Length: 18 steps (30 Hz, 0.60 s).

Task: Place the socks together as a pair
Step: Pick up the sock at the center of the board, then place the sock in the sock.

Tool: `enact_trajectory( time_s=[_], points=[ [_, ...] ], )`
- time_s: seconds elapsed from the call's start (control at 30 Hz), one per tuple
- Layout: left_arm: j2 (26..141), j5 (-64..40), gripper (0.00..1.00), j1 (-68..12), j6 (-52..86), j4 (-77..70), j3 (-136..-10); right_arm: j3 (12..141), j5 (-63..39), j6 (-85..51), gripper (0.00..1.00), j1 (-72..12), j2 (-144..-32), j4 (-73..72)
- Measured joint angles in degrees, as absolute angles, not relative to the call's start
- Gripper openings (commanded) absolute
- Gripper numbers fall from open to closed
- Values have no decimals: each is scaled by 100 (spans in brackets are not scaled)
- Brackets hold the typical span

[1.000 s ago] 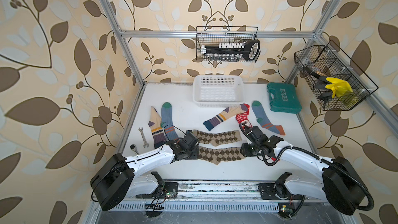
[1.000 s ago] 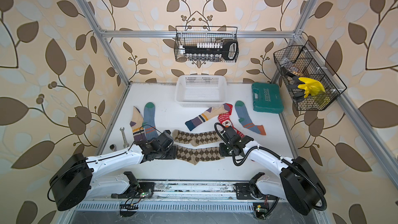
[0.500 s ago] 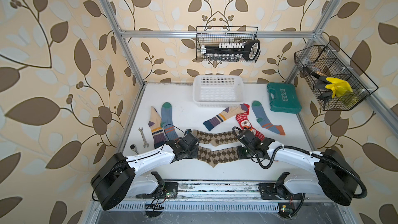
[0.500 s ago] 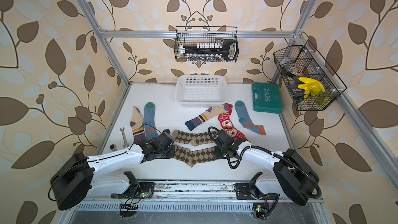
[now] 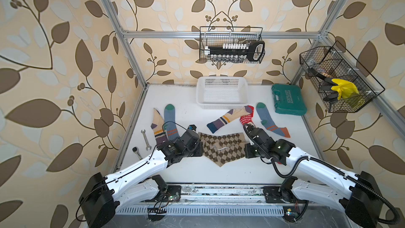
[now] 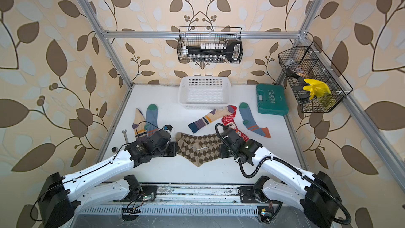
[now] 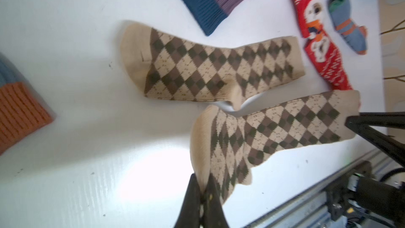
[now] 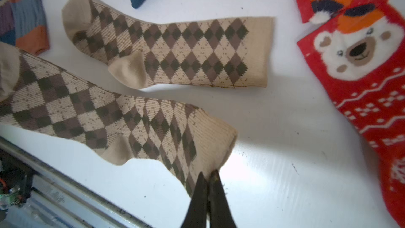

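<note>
Brown-tan argyle sock hangs stretched between both pincers near the front of the white table. The left gripper pinches its toe and the right gripper pinches its cuff. The matching sock lies flat just behind it.

On the tabletop, the basket sits back-centre, with the tool case to its right. Just before the basket lie three socks. At the left, two socks lie side by side, with a wrench left of them. Front-centre, the nearer sock hangs between the left claw and the right claw, with the farther sock just behind.
</note>
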<state>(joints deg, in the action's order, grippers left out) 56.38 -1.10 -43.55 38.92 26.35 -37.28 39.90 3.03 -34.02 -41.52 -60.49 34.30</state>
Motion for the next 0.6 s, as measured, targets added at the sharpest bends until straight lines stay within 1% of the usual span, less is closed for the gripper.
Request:
enact_trajectory(
  time_s=[0.13, 0.27, 0.43, 0.6],
  points=[
    [5627, -119, 0, -4355, 3747, 2893, -4362, 4700, 390, -3153, 0, -4104, -6027, 3763],
    [5929, 3, 0, -4355, 3538, 3109, -5116, 5293, 401, -2827, 0, -3706, -6204, 3918],
    [6532, 126, 0, -4209, 3260, 3194, -5813, 5520, 158, -2491, 0, -2978, -6606, 3920],
    [6987, 150, 0, -3800, 3068, 3253, -5929, 5529, -156, -2287, 0, -2606, -7264, 3789]
  ],
)
